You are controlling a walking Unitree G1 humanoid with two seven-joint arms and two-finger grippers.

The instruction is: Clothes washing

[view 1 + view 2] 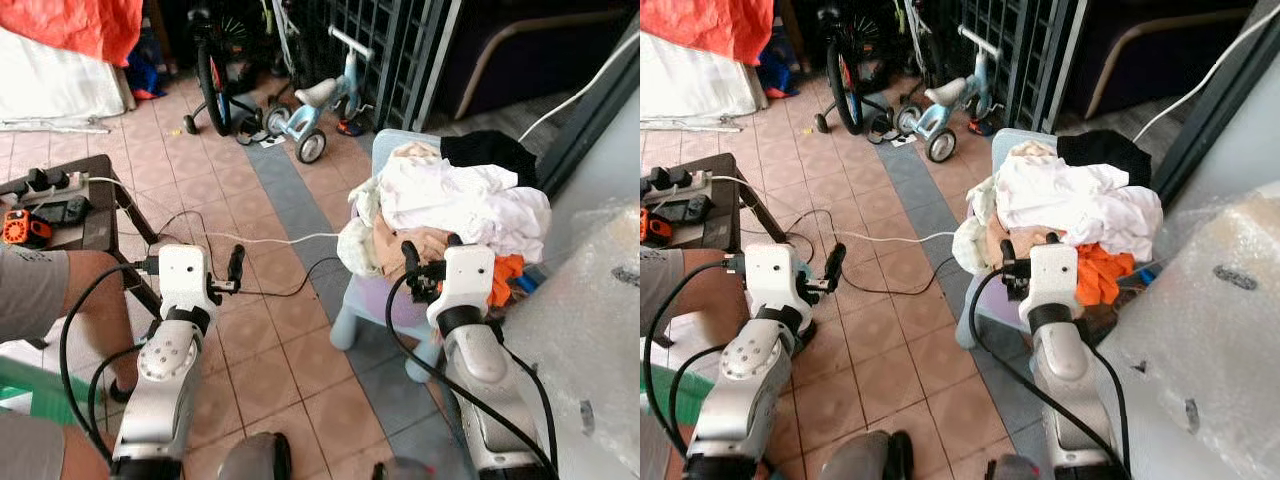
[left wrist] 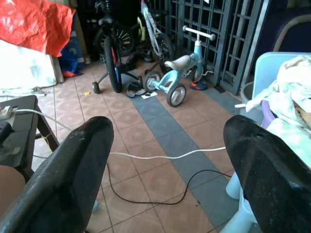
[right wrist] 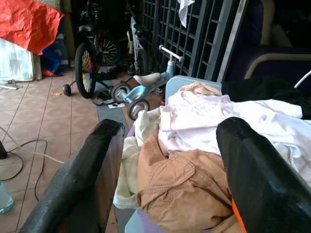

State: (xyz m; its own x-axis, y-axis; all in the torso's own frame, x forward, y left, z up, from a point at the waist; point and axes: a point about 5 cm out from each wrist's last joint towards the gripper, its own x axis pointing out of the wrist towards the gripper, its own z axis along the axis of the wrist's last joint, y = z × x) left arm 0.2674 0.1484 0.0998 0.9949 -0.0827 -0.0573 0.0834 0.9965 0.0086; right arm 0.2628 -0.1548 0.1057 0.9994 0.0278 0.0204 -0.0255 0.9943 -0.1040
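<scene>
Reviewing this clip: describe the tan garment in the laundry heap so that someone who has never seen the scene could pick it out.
Find the pale blue plastic chair on the tiled floor, heaped with a pile of clothes. On the pile's near side, just beyond the open right gripper, lies the tan garment. It sits below the white shirts and is the pile's only brown piece, with stitched seams.

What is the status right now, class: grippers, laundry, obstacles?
Right gripper open, at the clothes pile on the blue chair. Left gripper open, over floor. Cables cross the tiles; person's leg at left.
</scene>
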